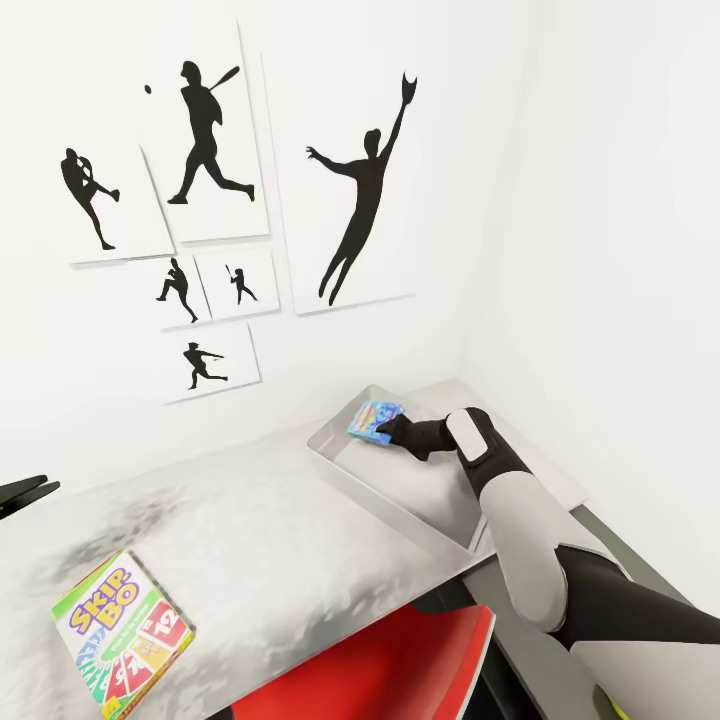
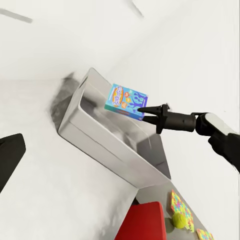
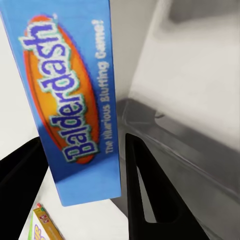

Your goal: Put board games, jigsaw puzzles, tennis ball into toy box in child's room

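Delivery of 1 board game was in hand: the right pincer point(image 2: 141, 109) gripped the blue Balderdash box point(image 2: 126, 101) by its edge, tilted above the far end of the toy box point(image 1: 372, 487) on the desk point(image 1: 250, 560). Next it needed lowering and letting go. The Skip-Bo box point(image 1: 122, 633) lay well apart, near the desk's front edge; whether the left pincer point(image 1: 22, 493) was clenched I could not tell.

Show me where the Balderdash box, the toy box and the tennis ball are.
Balderdash box point(image 3: 75, 100): right wrist view, on the orange logo of its cover.
Toy box point(image 1: 400, 505): head view, on its near side wall.
Tennis ball point(image 2: 179, 220): left wrist view, on the ball's middle.
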### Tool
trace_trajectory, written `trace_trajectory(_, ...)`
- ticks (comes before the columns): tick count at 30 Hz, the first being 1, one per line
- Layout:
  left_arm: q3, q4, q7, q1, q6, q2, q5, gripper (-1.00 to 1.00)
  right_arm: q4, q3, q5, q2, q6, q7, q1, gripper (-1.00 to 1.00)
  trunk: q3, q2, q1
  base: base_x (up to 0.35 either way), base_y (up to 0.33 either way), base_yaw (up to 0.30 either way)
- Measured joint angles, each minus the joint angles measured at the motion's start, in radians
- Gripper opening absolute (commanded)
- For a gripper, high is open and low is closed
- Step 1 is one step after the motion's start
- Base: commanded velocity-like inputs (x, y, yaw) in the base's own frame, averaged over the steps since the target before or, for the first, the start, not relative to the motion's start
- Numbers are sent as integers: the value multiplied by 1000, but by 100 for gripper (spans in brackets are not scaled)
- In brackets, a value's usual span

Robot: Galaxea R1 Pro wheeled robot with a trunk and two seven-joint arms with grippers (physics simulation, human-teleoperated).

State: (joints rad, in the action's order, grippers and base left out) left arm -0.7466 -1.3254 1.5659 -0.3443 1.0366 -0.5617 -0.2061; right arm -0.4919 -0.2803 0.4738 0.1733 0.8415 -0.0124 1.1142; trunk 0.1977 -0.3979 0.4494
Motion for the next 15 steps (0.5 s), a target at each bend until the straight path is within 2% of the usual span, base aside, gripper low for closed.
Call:
trace_trajectory(3,18,1,0,0,0,0,-37,100,0,0,0,0,0,0,0,-100,0,0,0,0,0,0)
trace_trajectory(5,53,1,0,-2,0,-4,-57,100,0,-1,0,0,1,0,0,-100,0,0,0,0,0,0)
trace_trajectory(7,99,0,0,-9,0,-10,-98,100,0,-1,0,0,1,-1,1,-100,0,0,0,0,0,0)
trace_trajectory(12,148,0,0,-18,0,-38,-210,100,1,-1,0,0,6,-1,1,-100,0,0,0,0,0,0)
trace_trajectory(15,170,0,1,-18,0,-50,-237,100,1,-1,0,0,12,-1,1,-100,2,0,0,0,0,0)
